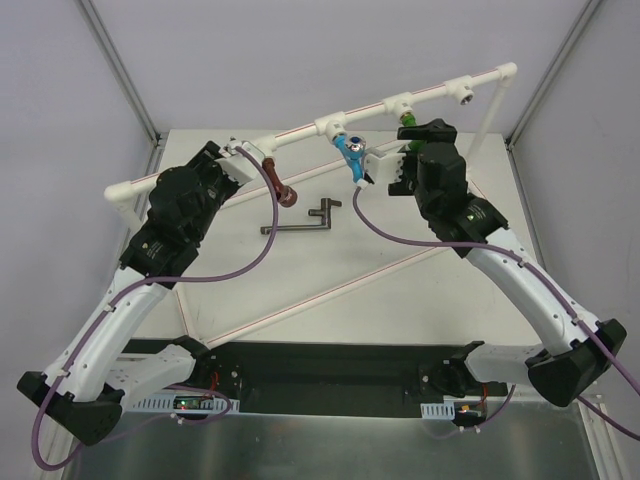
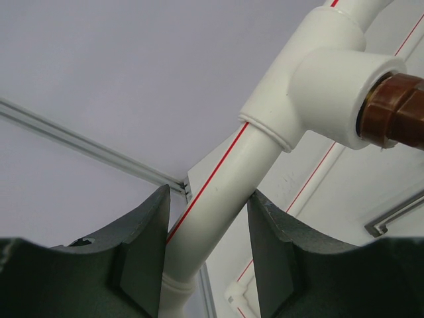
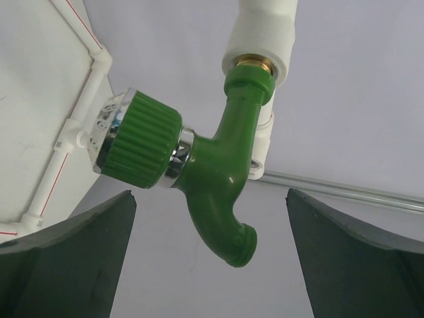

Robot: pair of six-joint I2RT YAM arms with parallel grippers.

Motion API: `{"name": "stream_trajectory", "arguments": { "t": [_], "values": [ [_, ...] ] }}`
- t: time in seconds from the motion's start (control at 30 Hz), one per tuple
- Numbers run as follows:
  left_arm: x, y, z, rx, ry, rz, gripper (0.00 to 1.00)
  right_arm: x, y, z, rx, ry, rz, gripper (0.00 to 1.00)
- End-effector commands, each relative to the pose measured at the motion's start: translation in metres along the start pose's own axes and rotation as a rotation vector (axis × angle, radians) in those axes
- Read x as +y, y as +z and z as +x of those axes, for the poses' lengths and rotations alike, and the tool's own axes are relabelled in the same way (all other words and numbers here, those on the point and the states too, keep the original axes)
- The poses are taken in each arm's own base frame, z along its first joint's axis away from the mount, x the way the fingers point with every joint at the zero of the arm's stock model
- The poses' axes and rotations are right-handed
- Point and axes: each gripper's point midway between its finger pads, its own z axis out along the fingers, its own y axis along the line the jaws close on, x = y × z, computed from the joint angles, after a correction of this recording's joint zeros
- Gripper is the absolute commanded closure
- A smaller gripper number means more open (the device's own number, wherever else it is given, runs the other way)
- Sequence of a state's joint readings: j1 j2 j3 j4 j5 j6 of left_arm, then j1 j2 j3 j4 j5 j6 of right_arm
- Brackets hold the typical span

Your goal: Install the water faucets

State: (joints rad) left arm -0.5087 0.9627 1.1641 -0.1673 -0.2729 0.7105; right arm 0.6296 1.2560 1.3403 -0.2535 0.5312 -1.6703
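A white pipe frame (image 1: 300, 128) spans the back of the table. Three faucets hang from its tees: reddish-brown (image 1: 281, 186), bright blue (image 1: 351, 150) and green (image 1: 408, 122). My left gripper (image 1: 238, 155) is shut on the pipe (image 2: 218, 192) just left of the tee (image 2: 318, 73) that holds the brown faucet (image 2: 397, 109). My right gripper (image 1: 410, 142) is open. In the right wrist view its jaws stand wide apart on either side of the green faucet (image 3: 218, 159) without touching it. That faucet sits in the brass thread of a tee (image 3: 262, 33).
A dark metal faucet (image 1: 300, 217) lies on the table below the brown and blue faucets, and also shows in the left wrist view (image 2: 397, 215). A fourth tee (image 1: 465, 95) at the pipe's right end has an open socket. White red-striped pipes (image 1: 330, 290) lie across the table.
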Motion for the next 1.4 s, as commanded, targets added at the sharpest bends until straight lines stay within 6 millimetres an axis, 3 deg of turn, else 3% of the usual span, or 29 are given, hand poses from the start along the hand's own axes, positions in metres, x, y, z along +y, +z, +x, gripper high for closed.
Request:
{"name": "stream_trajectory", "arguments": {
  "t": [0.0,0.13,0.27,0.53,0.77,1.07,1.1,1.37],
  "values": [
    [-0.043,-0.002,0.040,0.145,-0.086,0.123,1.00,-0.016,0.012,0.000,0.027,0.038,0.073,0.01],
    [-0.044,-0.001,0.041,0.146,-0.087,0.128,1.00,-0.012,0.018,-0.002,0.006,0.115,0.065,0.10],
    [-0.045,-0.001,0.041,0.146,-0.087,0.130,1.00,-0.004,0.019,-0.007,-0.055,0.264,0.046,0.35],
    [-0.046,0.000,0.041,0.150,-0.087,0.132,1.00,0.001,0.013,-0.012,-0.177,0.585,0.017,0.62],
    [-0.046,0.000,0.042,0.150,-0.086,0.132,1.00,-0.003,0.009,-0.010,-0.282,0.939,-0.038,0.98],
    [-0.047,0.001,0.043,0.157,-0.084,0.133,1.00,-0.013,0.010,-0.009,-0.451,1.546,-0.173,0.98],
    [-0.047,0.001,0.043,0.156,-0.084,0.134,1.00,-0.022,0.008,-0.011,-0.502,1.669,-0.197,0.98],
    [-0.046,0.001,0.043,0.157,-0.084,0.132,1.00,-0.022,0.023,-0.012,-0.675,2.334,-0.441,0.98]
  ]
}}
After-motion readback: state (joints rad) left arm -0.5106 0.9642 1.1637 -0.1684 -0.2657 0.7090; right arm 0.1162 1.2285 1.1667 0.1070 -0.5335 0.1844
